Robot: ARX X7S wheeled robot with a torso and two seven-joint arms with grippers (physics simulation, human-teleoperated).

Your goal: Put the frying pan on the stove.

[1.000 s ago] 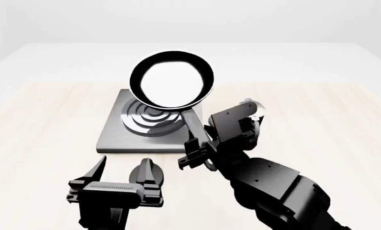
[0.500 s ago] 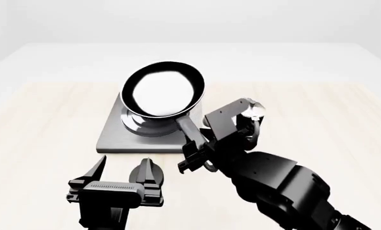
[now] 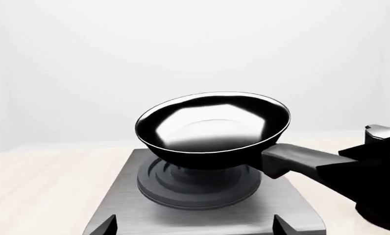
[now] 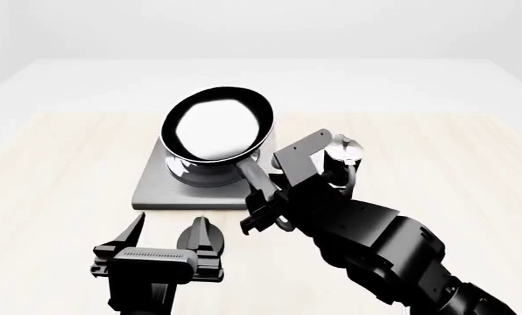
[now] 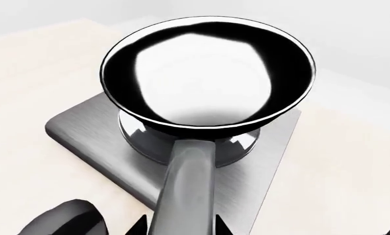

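The glossy black frying pan [image 4: 216, 125] hangs just above the grey stove plate [image 4: 156, 184], over its dark rings [image 3: 198, 183]. My right gripper [image 4: 263, 213] is shut on the pan's long grey handle [image 5: 188, 186], with a fingertip on each side of it. The pan also shows in the left wrist view [image 3: 211, 129] and the right wrist view [image 5: 205, 73]. My left gripper [image 4: 169, 239] is open and empty, just in front of the stove's near edge, its fingertips [image 3: 107, 226] apart.
A small black-and-silver moka pot [image 4: 344, 152] stands right of the stove, partly hidden behind my right gripper. The pale wooden table [image 4: 60, 170] extends left and right of the stove.
My right gripper has carried the pan down towards the rings. The left gripper has not moved.
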